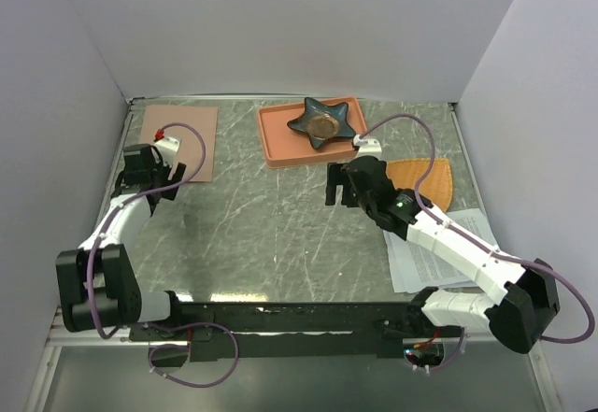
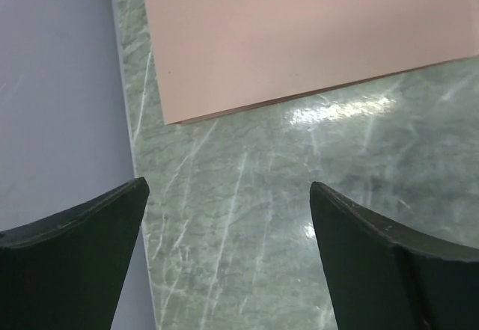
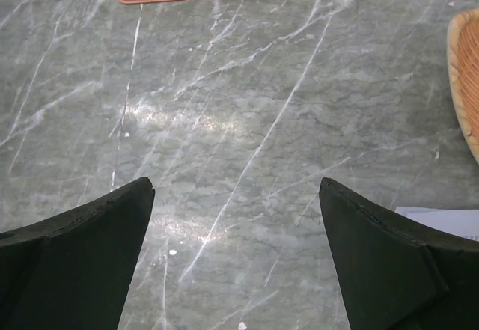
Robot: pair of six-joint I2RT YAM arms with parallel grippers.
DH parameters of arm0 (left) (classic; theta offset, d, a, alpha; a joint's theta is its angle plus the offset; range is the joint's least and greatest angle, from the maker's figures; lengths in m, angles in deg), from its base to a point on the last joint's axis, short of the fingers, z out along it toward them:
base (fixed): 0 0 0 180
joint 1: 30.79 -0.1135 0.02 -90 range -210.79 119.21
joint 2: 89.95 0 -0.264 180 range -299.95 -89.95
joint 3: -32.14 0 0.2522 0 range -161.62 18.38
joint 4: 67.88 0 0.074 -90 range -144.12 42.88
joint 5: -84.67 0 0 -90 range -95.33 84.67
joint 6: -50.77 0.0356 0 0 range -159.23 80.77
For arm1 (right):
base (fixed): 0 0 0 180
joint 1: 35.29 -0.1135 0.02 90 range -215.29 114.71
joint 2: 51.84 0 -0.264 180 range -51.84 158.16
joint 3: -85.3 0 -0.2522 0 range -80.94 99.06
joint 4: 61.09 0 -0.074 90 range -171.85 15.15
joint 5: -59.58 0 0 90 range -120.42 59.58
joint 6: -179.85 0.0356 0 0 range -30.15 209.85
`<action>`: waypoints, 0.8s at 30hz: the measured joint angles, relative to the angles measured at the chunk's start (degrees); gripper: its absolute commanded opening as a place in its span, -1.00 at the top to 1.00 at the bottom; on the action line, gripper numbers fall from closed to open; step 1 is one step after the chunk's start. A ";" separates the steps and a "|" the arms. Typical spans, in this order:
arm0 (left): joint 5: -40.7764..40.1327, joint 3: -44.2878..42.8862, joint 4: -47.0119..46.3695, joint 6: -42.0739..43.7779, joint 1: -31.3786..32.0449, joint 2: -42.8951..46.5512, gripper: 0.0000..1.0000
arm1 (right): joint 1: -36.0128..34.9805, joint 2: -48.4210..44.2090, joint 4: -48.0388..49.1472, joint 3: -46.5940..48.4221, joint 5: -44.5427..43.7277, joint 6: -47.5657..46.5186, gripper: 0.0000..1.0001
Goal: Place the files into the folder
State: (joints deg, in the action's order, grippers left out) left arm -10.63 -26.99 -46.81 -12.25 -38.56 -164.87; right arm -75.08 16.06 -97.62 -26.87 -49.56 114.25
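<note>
Top external: tray (image 1: 280, 139) with star dish (image 1: 324, 122), fan mat (image 1: 428, 180) beside files (image 1: 411, 267)

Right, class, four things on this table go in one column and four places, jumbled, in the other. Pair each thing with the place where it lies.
Things:
1. folder
2. files
3. star-shaped dish
4. fan-shaped mat

Places:
A. inside the salmon tray
B. far left corner
C. near right side
D. right side, farther back than the printed sheets

Pairs: 1-B, 2-C, 3-A, 4-D
</note>
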 measured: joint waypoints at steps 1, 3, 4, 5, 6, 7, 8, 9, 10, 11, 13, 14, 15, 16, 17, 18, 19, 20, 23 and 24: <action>-0.55 0.09 -0.59 0.44 0.04 -0.68 -0.92 | -0.11 -0.63 0.00 -0.22 -0.04 -0.02 -0.99; -2.01 0.87 -3.26 2.71 0.04 -2.43 -0.93 | -0.20 -1.97 0.37 -0.79 -0.22 -0.26 -0.99; -3.10 2.03 -5.66 4.15 0.04 -3.23 -0.93 | -0.20 -2.64 0.42 -1.11 -0.37 -0.31 -0.99; -4.15 3.34 -7.80 5.77 0.04 -4.00 -0.92 | -0.22 -3.28 0.42 -1.38 -0.57 -0.42 -0.99; -5.14 4.79 -9.81 7.37 0.04 -4.83 -0.92 | -0.22 -3.82 0.57 -1.68 -0.85 -0.48 -0.99; -5.95 6.12 -11.72 9.14 0.02 -5.66 -0.92 | -0.22 -4.22 0.59 -1.90 -1.03 -0.55 -0.99; -6.58 7.26 -13.44 10.82 0.02 -6.40 -0.93 | -0.22 -4.59 0.59 -2.10 -1.20 -0.66 -0.99; -7.23 8.52 -15.39 12.90 0.00 -7.32 -0.92 | -0.22 -4.76 0.61 -2.19 -1.36 -0.68 -0.99; -8.07 9.66 -17.40 14.71 0.02 -8.28 -0.93 | -0.22 -4.79 0.63 -2.21 -1.44 -0.70 -0.98; -9.05 10.64 -19.67 16.94 0.07 -9.49 -0.92 | -0.22 -4.76 0.57 -2.23 -1.46 -0.68 -0.99; -10.67 11.30 -23.58 19.80 0.15 -12.24 -0.92 | -0.22 -4.70 0.42 -2.23 -1.64 -0.68 -0.99; -11.87 11.34 -26.91 21.70 0.26 -14.47 -0.94 | -0.22 -4.68 0.42 -2.23 -1.77 -0.66 -0.98; -12.98 11.34 -29.75 23.15 0.26 -15.98 -0.94 | -0.22 -4.66 0.42 -2.23 -1.84 -0.66 -0.98; -13.77 11.41 -33.20 24.59 0.31 -17.59 -0.96 | -0.22 -4.57 0.42 -2.23 -1.86 -0.63 -0.97; -14.69 11.63 -36.54 26.25 0.39 -19.10 -0.97 | -0.22 -4.39 0.42 -2.23 -1.84 -0.61 -0.97; -15.58 12.13 -40.37 27.85 0.55 -20.57 -0.98 | -0.22 -4.17 0.44 -2.23 -1.84 -0.61 -0.97; -16.28 12.76 -44.24 29.64 0.66 -22.03 -0.98 | -0.24 -3.93 0.46 -2.23 -1.84 -0.61 -0.96; -16.98 13.38 -47.91 31.28 0.79 -23.45 -0.98 | -0.24 -3.54 0.46 -2.23 -1.84 -0.59 -0.96; -18.43 14.62 -56.81 35.21 1.42 -27.21 -0.96 | -0.35 -2.16 0.35 -2.10 -1.81 -0.48 -0.95; -18.73 14.97 -59.52 36.37 1.64 -28.35 -0.94 | -0.37 -1.57 0.07 -1.79 -1.81 -0.46 -0.95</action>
State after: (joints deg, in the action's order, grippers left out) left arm -29.36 -12.01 -106.33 24.12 -36.92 -193.22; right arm -75.46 14.48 -97.55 -28.67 -51.37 113.79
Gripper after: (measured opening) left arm 0.984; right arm 0.982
